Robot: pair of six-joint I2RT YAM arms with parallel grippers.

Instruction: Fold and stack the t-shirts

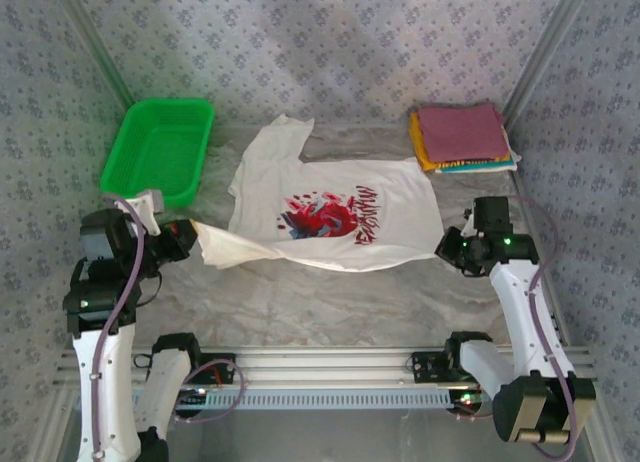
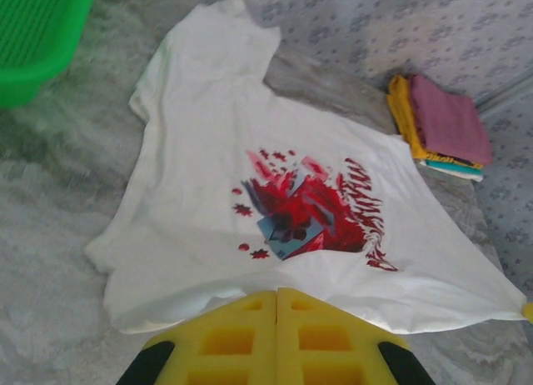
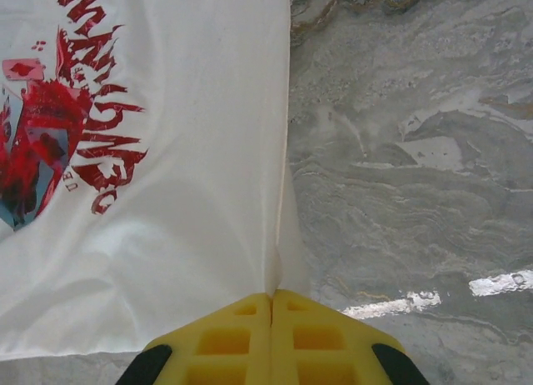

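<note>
A green basket (image 1: 160, 147) is seen at the far left of the surface (image 1: 330, 302). The left hand (image 1: 190, 232) is fully closed on the near left corner of the white t-shirt (image 1: 330, 197), which is spread print-up mid-surface, lightly wrinkled, one sleeve pointing away. The right hand (image 1: 445, 247) is clamped shut on the near right corner. The first fold is judged in hand; a joint lift carrying that edge over is called for. The folded t-shirts (image 1: 463, 137), maroon topmost, are stacked far right.
</note>
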